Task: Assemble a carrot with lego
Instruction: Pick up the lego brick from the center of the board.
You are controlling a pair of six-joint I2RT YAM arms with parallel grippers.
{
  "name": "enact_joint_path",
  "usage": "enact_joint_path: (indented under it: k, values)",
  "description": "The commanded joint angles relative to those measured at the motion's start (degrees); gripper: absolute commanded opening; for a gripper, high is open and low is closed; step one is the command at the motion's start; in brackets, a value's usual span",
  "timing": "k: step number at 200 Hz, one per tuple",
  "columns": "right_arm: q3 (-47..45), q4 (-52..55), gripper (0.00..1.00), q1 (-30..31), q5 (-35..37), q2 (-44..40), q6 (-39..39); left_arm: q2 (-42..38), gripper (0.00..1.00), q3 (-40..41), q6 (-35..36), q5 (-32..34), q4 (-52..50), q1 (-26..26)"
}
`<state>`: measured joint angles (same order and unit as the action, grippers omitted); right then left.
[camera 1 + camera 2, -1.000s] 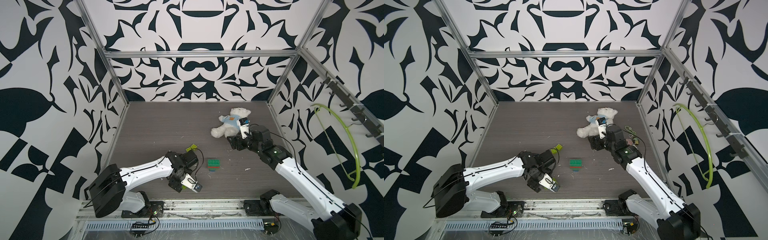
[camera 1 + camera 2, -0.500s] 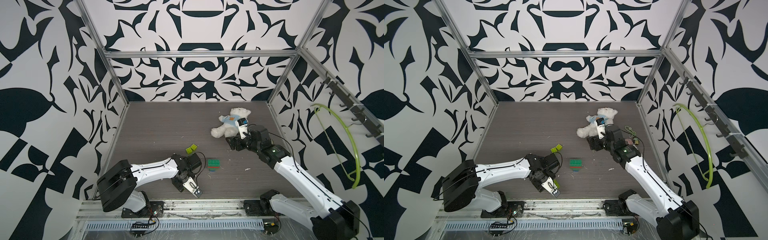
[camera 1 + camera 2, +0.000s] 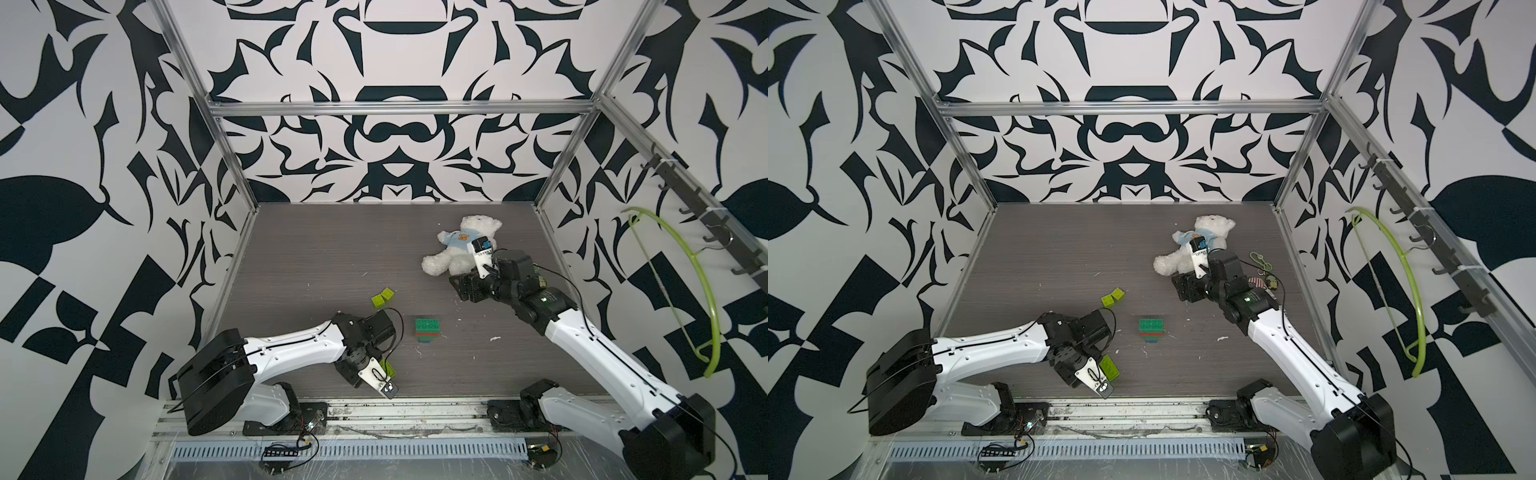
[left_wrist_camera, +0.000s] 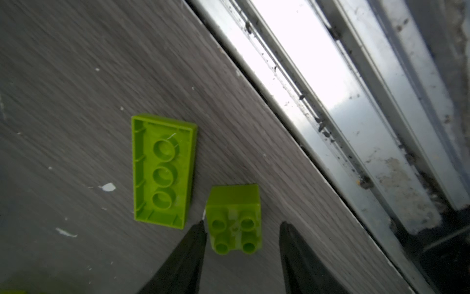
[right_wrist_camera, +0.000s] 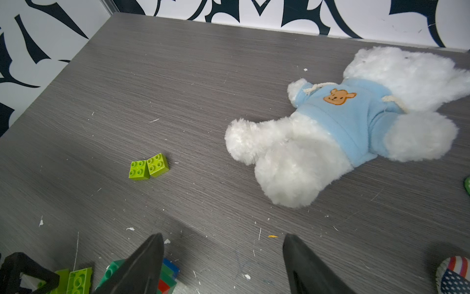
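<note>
The left gripper (image 4: 243, 224) was lowered to the lower centre of both top views and narrowed around the small lime brick (image 4: 234, 219), not yet clamped; a pick was judged near. The right gripper (image 5: 223, 236) was kept spread, empty. The half-built carrot (image 3: 428, 330) was seen mid-frame.
</note>
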<state>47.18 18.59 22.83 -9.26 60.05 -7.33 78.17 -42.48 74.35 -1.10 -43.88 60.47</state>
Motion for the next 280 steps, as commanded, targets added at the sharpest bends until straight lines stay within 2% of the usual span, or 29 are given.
enact_joint_path:
  k: [1,24,55,80,124,150,164,175,185,204,225,248,280]
  values:
    - [0.46,-0.92,0.79,-0.07,-0.86,-0.20,0.65,0.53,0.51,0.45,-0.77,-1.70,-1.12,0.27]
    - [0.49,-0.84,0.79,-0.07,-0.94,-0.11,0.65,1.07,0.49,0.29,-0.79,-1.81,-1.30,0.36]
    - [0.53,-0.75,0.79,-0.07,-1.38,0.31,0.65,2.18,0.56,0.33,-1.91,-1.89,-0.50,0.82]
    - [0.50,-0.81,0.79,-0.07,-1.51,0.42,0.74,3.55,0.56,-0.09,-4.87,-1.86,-0.41,0.97]
    - [0.54,-0.70,0.79,-0.07,-1.70,0.86,0.74,2.98,0.42,0.68,-7.13,-1.66,0.53,0.97]
    - [0.54,-0.44,0.79,-0.07,-1.40,0.43,0.73,0.94,0.29,-0.79,-10.69,-1.16,-2.27,0.97]
    - [0.62,-0.26,0.79,-0.07,-1.04,0.16,0.81,-0.37,0.21,-2.59,-14.97,-0.01,-5.13,0.84]
    - [0.61,-0.13,0.79,-0.07,-0.62,-0.10,0.78,-1.70,0.13,-4.52,-17.37,0.14,-7.53,0.54]
    - [0.57,-0.08,0.79,-0.07,-0.11,-0.44,0.83,-3.21,0.11,-6.76,-20.08,-0.24,-8.89,0.42]
    - [0.69,0.12,0.79,-0.07,1.04,-1.06,0.83,-4.74,0.14,-11.93,-26.45,-2.29,-8.26,0.29]
    - [1.59,1.82,0.79,-0.15,3.85,-1.51,0.65,-3.10,0.18,-19.10,-34.98,-4.28,-5.79,0.05]
    - [3.36,5.00,0.79,-0.64,6.71,-2.19,0.39,5.37,0.17,-29.78,-45.37,-1.06,-7.67,-0.17]
    - [4.28,7.76,0.79,-3.19,8.47,-3.86,-0.14,18.61,0.12,-45.86,-49.93,-1.65,-17.23,-0.60]
